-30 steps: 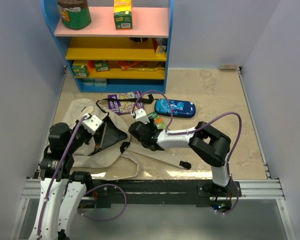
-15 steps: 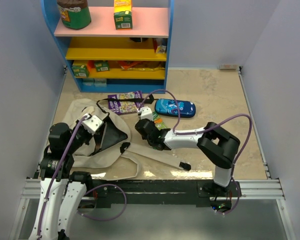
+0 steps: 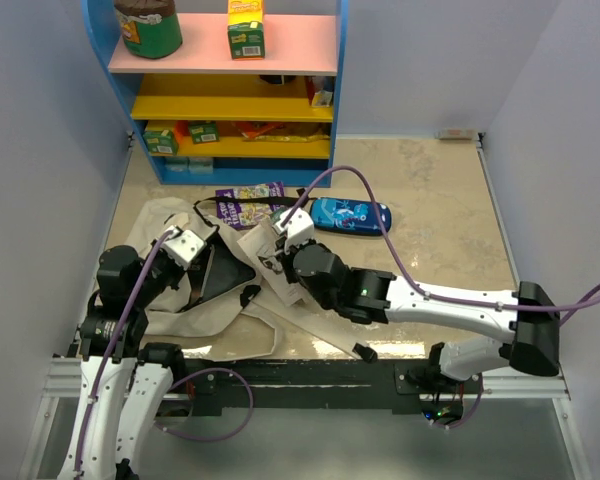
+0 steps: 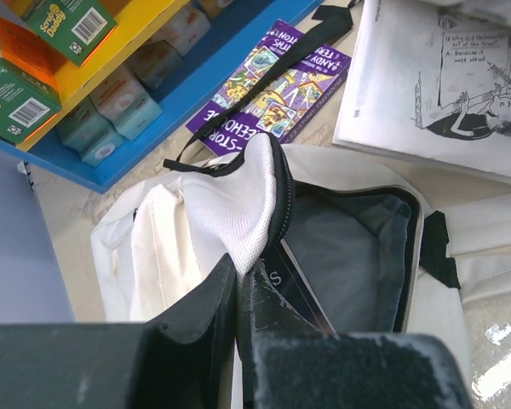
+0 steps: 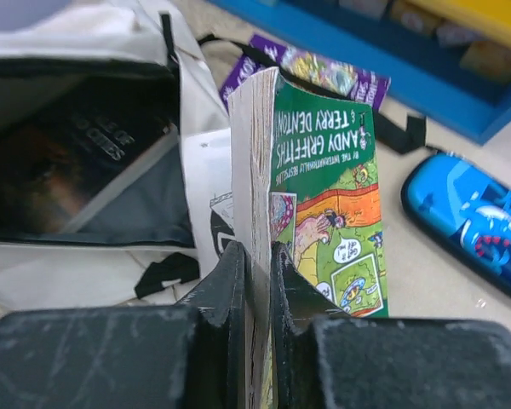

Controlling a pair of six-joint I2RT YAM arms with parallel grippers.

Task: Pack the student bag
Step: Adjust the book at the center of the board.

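Marble tabletop [image 3: 430, 200], student bag [image 3: 210, 320] (mouth facing right)

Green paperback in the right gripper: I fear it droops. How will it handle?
Likely somewhat floppy: the green paperback is soft-covered and pinched at one edge by the right gripper. Its smooth cover may slip, and free pages could fan.

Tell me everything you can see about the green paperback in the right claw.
The green paperback has a cartoon cover with an orange band and the names Andy Griffiths and Terry Denton. It stands on edge, page block toward the camera, pinched at its near end by the shut right claw. It hangs beside the open student bag, with the blue pencil case on its other side.
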